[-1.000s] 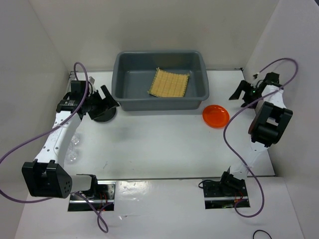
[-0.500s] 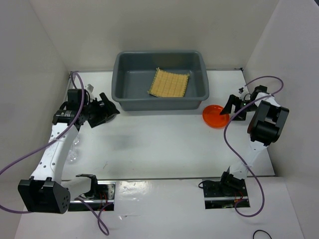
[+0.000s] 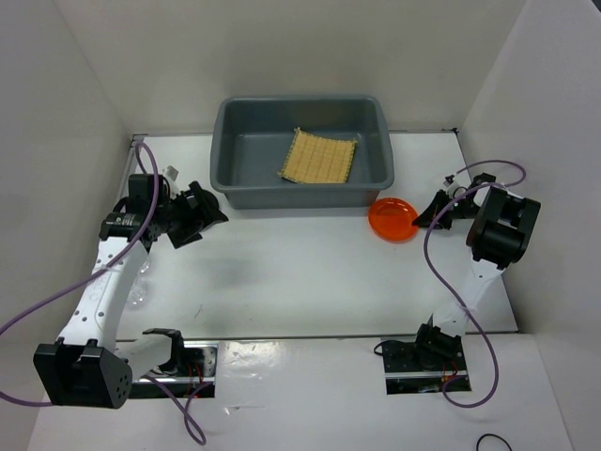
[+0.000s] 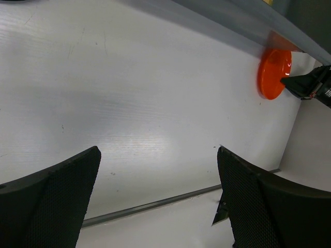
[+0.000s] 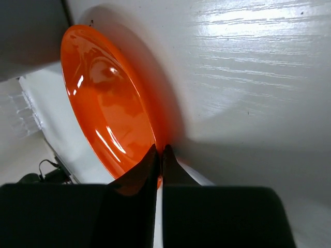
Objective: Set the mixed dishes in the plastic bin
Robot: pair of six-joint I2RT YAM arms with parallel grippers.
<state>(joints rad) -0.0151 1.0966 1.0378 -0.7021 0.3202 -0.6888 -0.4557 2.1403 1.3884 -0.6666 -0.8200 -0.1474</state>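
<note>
Pinched by the right hand (image 3: 419, 218) is the right rim of the orange plate (image 3: 392, 218). In the right wrist view the two dark fingers are seen pressed together, with a sliver of orange caught between their tips. The right arm (image 3: 474, 282) is raised from its base at the near edge and folded at the elbow. Its forearm is turned leftward and held low, so that the hand is pointed left across the tabletop (image 3: 282, 282).

The left hand (image 3: 201, 224) is spread wide, and nothing is held between its fingers; only bare tabletop is seen between them in the left wrist view. The left arm (image 3: 103, 282) is stretched from its base toward the far left, and its wrist is bent so that the hand is aimed to the right.

The orange plate is set on the tabletop just beside the near right corner of the plastic bin (image 3: 300, 197); whether the two are touching cannot be told. The bin is placed at the far middle, with its long axis running left to right. A woven mat (image 3: 319, 156) is laid flat on the bin's floor, right of centre and turned slightly askew to the walls. Clear glasses (image 3: 137, 293) are faintly made out on the tabletop beside the left arm.
</note>
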